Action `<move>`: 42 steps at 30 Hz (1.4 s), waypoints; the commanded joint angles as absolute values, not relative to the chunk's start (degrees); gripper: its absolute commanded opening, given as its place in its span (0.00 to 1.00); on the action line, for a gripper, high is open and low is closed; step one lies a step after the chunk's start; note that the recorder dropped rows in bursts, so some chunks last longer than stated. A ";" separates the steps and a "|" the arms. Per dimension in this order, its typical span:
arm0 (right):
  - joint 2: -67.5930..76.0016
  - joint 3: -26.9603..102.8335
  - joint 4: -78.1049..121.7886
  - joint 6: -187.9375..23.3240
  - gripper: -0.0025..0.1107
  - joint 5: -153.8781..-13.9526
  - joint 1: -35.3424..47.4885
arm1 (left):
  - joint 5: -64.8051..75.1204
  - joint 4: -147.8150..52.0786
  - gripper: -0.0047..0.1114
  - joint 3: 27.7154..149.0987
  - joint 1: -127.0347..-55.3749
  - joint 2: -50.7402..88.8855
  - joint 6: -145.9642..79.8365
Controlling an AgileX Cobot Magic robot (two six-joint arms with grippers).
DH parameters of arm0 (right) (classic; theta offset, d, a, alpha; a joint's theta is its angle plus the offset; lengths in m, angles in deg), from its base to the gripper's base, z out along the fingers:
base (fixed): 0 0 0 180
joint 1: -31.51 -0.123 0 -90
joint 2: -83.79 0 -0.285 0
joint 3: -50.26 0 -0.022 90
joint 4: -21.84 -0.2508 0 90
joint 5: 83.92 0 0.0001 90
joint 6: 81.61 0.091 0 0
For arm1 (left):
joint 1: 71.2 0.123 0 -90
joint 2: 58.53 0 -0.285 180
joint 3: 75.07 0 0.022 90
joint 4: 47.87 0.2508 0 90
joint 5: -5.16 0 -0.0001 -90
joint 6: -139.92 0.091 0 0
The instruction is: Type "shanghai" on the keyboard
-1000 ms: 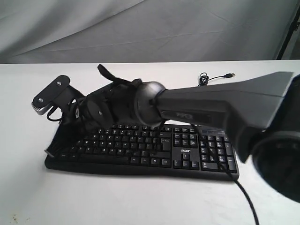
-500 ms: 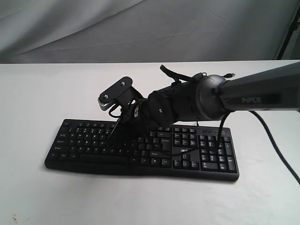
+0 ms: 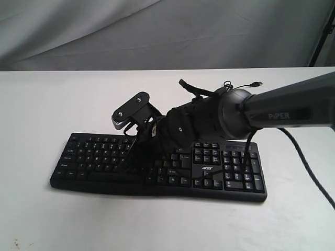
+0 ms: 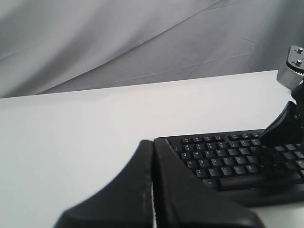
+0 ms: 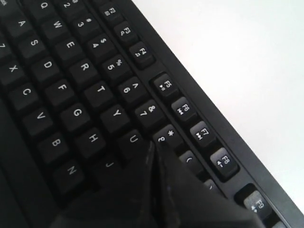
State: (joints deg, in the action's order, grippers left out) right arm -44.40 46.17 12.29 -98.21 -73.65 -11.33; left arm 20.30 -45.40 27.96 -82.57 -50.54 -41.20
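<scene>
The black keyboard [image 3: 99,157] lies flat on the white table [image 3: 52,219], number pad and "acer" logo at its right end. My right gripper [image 3: 129,163] reaches across it from the right, shut and empty, pointing down at the middle letter keys. In the right wrist view the right gripper [image 5: 153,145] has its tip between the U and 8 keys of the keyboard [image 5: 71,71], hiding the key beside U. My left gripper [image 4: 153,141] is shut and empty, off the left end of the keyboard [image 4: 218,156]; it is out of the exterior view.
The keyboard's thin USB cable [image 3: 238,86] lies coiled on the table behind it. A black arm cable [image 3: 309,167] hangs over the table at the right. Grey cloth [image 3: 157,31] closes off the back.
My right gripper has swung from the keyboard's left end rightward to the middle keys, and in the last half second has dropped a little lower over them.
</scene>
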 commanded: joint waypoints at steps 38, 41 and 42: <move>-12.90 12.50 12.26 -98.79 0.02 -101.72 -11.95 | 20.02 -45.36 0.04 27.72 -82.80 -50.74 -41.36; -12.90 12.50 12.26 -98.79 0.02 -101.72 -11.95 | 20.02 -45.36 0.04 27.72 -82.80 -50.74 -41.36; -12.90 12.50 12.26 -98.79 0.02 -101.72 -11.95 | 20.02 -45.36 0.04 27.72 -82.80 -50.74 -41.36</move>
State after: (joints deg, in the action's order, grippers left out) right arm -13.36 12.85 12.51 -98.37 -100.81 -11.78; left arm 20.30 -45.40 27.96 -82.57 -50.54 -41.20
